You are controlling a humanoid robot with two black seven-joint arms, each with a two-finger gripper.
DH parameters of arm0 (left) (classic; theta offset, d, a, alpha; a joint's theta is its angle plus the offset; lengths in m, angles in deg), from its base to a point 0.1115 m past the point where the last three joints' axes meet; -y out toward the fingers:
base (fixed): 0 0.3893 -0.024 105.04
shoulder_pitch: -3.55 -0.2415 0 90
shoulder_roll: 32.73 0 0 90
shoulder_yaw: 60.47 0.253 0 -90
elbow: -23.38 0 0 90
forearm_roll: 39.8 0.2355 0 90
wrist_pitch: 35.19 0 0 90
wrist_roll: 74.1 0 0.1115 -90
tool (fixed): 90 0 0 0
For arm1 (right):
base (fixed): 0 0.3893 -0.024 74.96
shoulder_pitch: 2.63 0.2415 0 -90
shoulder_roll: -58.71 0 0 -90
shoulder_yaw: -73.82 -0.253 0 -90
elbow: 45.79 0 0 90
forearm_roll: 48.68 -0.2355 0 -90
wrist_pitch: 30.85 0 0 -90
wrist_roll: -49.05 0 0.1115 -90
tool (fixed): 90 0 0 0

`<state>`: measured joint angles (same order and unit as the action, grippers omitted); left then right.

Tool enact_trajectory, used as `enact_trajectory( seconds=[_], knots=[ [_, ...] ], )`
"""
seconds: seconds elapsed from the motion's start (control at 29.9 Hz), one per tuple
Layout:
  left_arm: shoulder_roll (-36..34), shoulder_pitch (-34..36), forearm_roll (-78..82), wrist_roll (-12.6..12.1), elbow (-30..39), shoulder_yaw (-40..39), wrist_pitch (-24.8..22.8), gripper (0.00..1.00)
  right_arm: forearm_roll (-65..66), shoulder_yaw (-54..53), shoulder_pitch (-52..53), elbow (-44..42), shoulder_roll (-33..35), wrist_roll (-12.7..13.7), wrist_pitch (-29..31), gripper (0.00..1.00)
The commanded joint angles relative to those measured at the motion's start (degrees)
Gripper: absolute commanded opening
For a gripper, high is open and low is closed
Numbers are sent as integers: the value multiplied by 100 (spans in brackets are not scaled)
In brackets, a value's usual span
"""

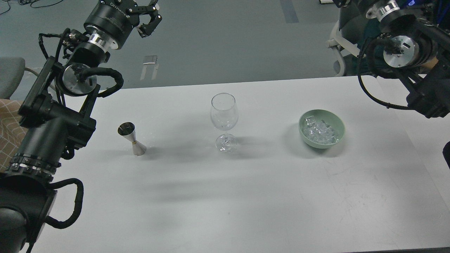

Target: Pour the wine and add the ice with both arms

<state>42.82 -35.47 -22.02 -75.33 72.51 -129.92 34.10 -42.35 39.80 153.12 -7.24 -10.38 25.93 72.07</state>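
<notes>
Head view showed the white table (225, 196) filling most of the frame, with my two arms raised off it at the upper corners. My left arm (52, 119) climbed the left edge, and my left gripper (149, 17) hung in the upper left, above the floor beyond the table, fingers spread apart and holding nothing. My right arm (407, 49) crossed the upper right corner; its far end ran out of the frame, so I could not see that gripper at all. Three things stood in a row across the middle of the table, well apart from each other, which I judged left each gripper room to reach its own side. Right of centre sat the green bowl (337, 135), heaped with the ice (319, 131), on my right arm's side. At centre stood the wine glass (224, 114), upright and, as far as I could tell, empty. Left of centre stood the steel jigger (132, 138), upright on my left arm's side; I took the wine to be in its cup, though I could not see the liquid. Nothing had been poured or dropped yet, by my reading.
</notes>
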Motion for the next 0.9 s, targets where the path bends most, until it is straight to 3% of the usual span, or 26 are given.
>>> enact_trajectory(
  seconds=[0.0,0.3,0.53,0.87],
  knots=[
    [-4,-1,-2,9,0,2,-3,98,0,0,0,-6,-7,0,0,100],
    [-92,-202,-2,0,-61,11,32,98,9,0,0,3,-7,-9,-18,100],
    [-400,-352,-2,-211,-105,2,14,98,27,-44,-44,-50,1,0,0,100],
    [-295,-598,-20,-193,-97,-77,-126,98,27,-53,-290,-67,1,-27,-44,100]
  ],
)
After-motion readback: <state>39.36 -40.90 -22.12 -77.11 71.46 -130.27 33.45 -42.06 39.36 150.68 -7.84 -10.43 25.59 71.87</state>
